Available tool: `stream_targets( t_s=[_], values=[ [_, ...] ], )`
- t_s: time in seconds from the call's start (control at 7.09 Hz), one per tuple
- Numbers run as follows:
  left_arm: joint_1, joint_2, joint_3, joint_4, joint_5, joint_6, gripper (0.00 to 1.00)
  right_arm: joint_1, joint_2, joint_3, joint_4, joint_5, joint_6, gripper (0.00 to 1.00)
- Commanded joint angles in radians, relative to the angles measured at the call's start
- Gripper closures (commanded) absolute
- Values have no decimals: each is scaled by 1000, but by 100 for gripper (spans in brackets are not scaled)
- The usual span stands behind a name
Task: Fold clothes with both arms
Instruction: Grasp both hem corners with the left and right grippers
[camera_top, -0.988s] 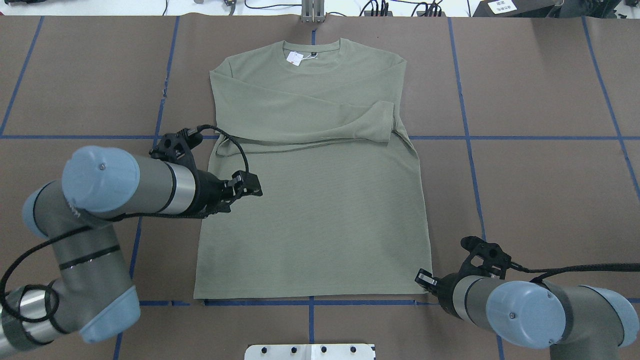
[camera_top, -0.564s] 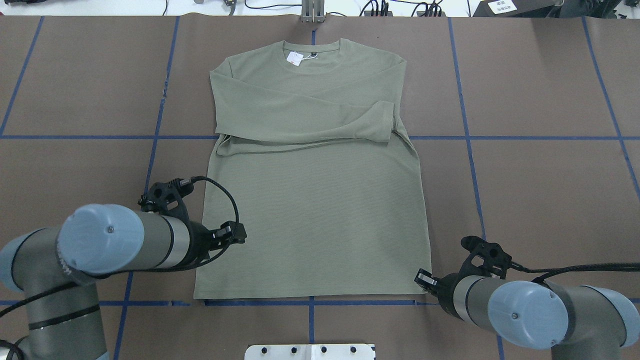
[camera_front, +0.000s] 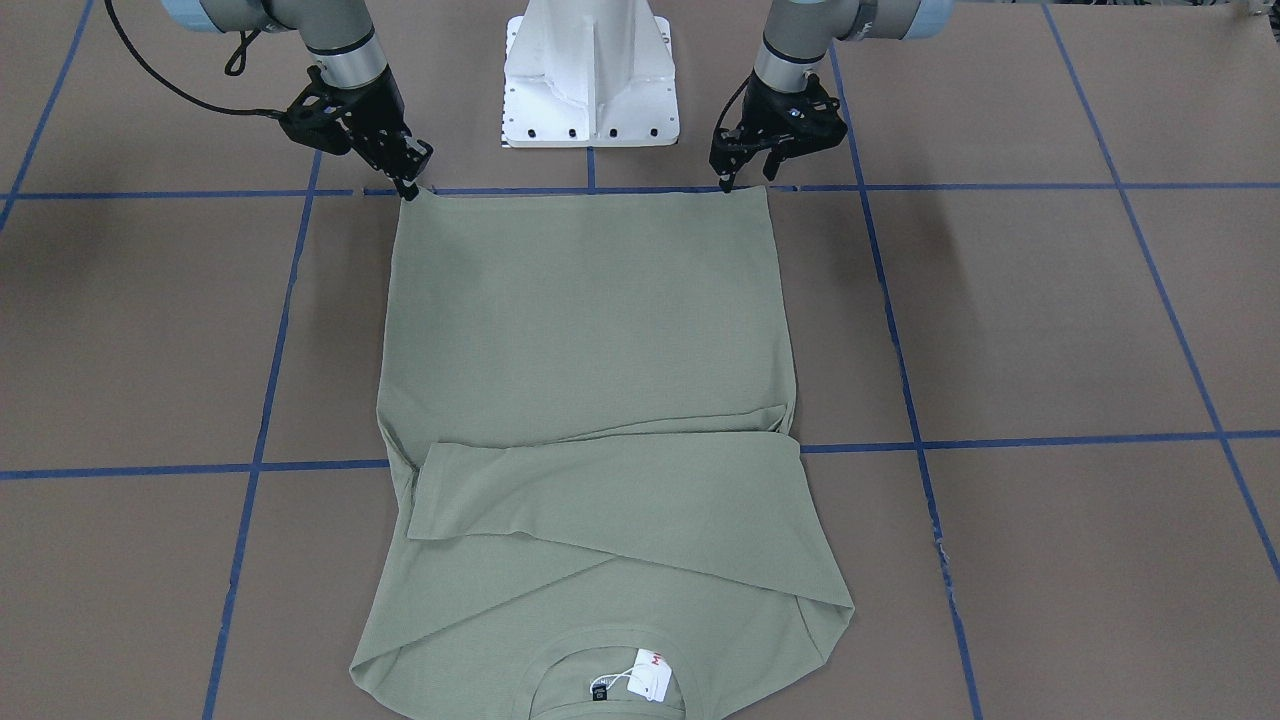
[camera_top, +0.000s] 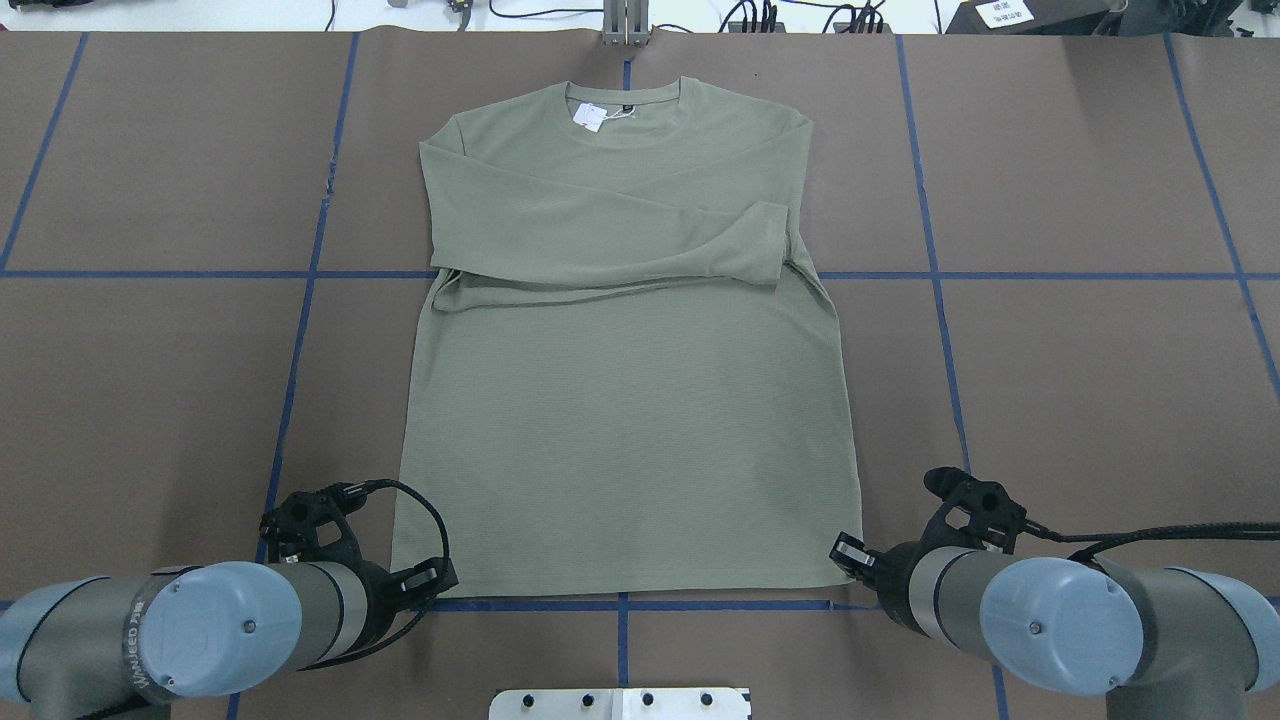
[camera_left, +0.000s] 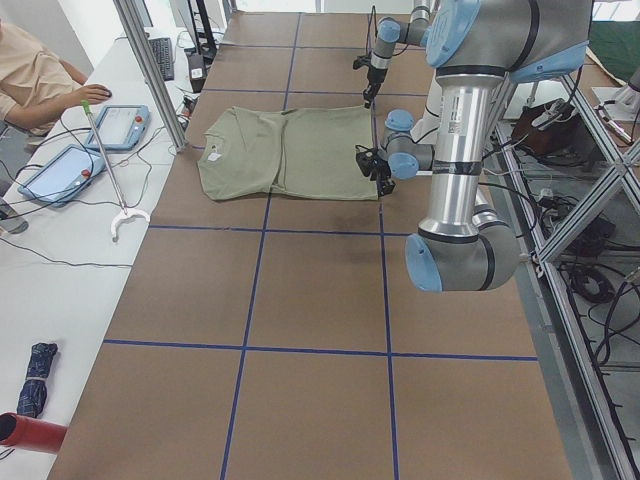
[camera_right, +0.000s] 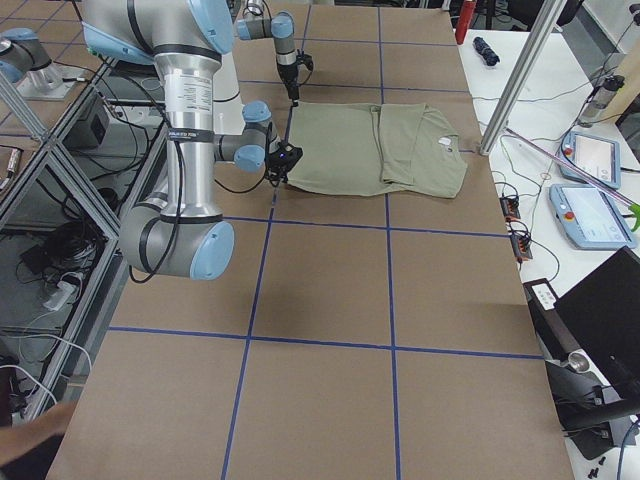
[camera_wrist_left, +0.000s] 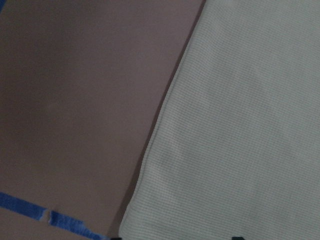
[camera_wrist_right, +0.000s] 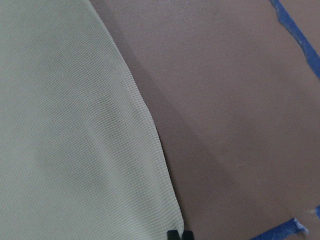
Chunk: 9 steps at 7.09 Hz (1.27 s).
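Observation:
The green long-sleeved shirt (camera_top: 620, 400) lies flat on the brown table, collar at the far side, both sleeves folded across the chest, and a white hang tag (camera_top: 590, 117) at the neck. My left gripper (camera_top: 440, 578) is at the near left hem corner; in the left wrist view its fingertips are wide apart at the bottom edge, open over the shirt (camera_wrist_left: 240, 125). My right gripper (camera_top: 848, 555) is at the near right hem corner. In the right wrist view its fingertips (camera_wrist_right: 173, 234) are pinched together on the corner of the shirt (camera_wrist_right: 65, 125). In the front view the left gripper (camera_front: 745, 180) and right gripper (camera_front: 408, 185) touch the hem of the shirt (camera_front: 590, 330).
Blue tape lines (camera_top: 930, 275) divide the brown table cover. The white pedestal base (camera_front: 590, 80) stands just to the near side of the hem. A person (camera_left: 30, 70) sits at a side table with tablets (camera_left: 120, 125), and a metal post (camera_left: 150, 70) stands near the collar end.
My left arm has drawn back from the middle of the shirt's left side to the near left hem corner. The right arm and the shirt have stayed still.

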Motion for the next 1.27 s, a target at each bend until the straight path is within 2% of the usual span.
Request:
stream_targets(
  t_s=[0.0,0.28,0.42,0.71,0.99,1.13],
  values=[
    [13,5,5,4,26,-3,26,2,-10,5,0,0,0,100],
    [13,7,8,10,31,-3,35,2,-10,5,0,-2,0,100],
    [13,7,8,10,31,-5,51,3,-10,5,0,-2,0,100],
    [13,17,3,11,31,-5,100,2,-10,5,0,-2,0,100],
    [10,27,-15,11,31,-5,100,2,-10,12,0,-2,0,100],
    [11,22,-61,39,30,-6,100,0,-51,63,0,0,2,100]
  ],
)
